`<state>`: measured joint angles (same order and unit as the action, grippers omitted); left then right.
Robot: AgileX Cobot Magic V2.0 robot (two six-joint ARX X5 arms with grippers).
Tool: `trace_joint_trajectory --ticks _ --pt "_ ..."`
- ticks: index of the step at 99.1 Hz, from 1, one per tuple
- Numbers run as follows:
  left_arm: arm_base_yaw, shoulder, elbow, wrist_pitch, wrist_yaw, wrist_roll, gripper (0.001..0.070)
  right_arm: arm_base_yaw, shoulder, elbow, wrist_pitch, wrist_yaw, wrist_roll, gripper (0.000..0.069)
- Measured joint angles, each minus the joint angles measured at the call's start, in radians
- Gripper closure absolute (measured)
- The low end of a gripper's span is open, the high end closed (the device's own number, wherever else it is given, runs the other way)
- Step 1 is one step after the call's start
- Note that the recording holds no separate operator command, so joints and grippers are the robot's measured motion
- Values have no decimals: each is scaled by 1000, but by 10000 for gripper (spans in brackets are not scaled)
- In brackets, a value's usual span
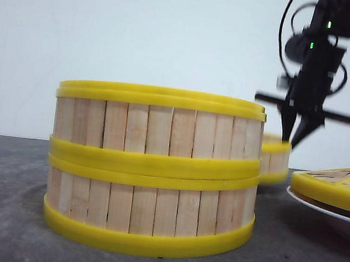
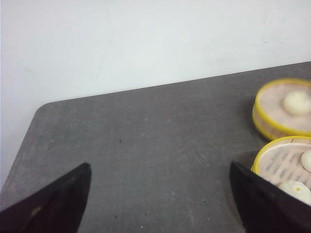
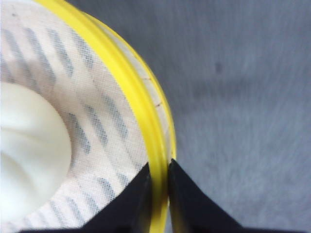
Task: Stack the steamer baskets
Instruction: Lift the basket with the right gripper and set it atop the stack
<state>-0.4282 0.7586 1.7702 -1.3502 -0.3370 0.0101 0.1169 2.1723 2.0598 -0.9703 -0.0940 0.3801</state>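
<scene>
Two stacked baskets [image 1: 153, 170] fill the near foreground of the front view, one set squarely on the other. At the right gripper [image 3: 159, 194], the fingers are seen nearly closed across the yellow rim of the third basket [image 3: 92, 121], one finger inside the wall and one outside, so the rim is pinched between them. A white bun [image 3: 29, 155] is seen inside it. This basket [image 1: 274, 159] is placed behind and to the right of the stack, directly under the right gripper [image 1: 296, 141], which is pointed straight down. Its lift toward the stack must therefore be made leftward and nearer. The left gripper [image 2: 160, 204] is held wide open over bare table [image 2: 146, 145], farther from the third basket. A lid [image 1: 337, 185] is set on a plate [image 1: 342, 222] at the right.
</scene>
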Motion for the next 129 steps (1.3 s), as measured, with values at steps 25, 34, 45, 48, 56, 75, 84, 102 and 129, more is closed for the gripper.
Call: trace_joint_trajectory --ticks 25,34,45,48,56,75,84,102,129 --pt "0 0 0 32 0 2 167 -29 -5 377 -167 -87 -6 664" --pt "0 0 0 57 0 3 167 -5 -11 457 -294 -72 -50 664" --pt "0 0 0 87 0 4 167 50 -15 487 -381 -18 -141 664" --pt "0 0 0 99 0 5 167 63 -15 488 -382 -14 -168 664" --pt "0 0 -1 120 0 5 167 100 -16 487 -383 -11 -195 664" --pt "0 0 -1 120 3 4 167 186 -48 487 -383 -24 -225 664" --pt "0 0 -1 119 4 3 167 221 -80 479 -383 -22 -236 664" --pt "0 0 -1 111 4 0 167 284 -185 334 -383 -26 -254 664" --pt "0 0 -1 105 4 0 167 336 -325 19 -383 -25 -269 664"
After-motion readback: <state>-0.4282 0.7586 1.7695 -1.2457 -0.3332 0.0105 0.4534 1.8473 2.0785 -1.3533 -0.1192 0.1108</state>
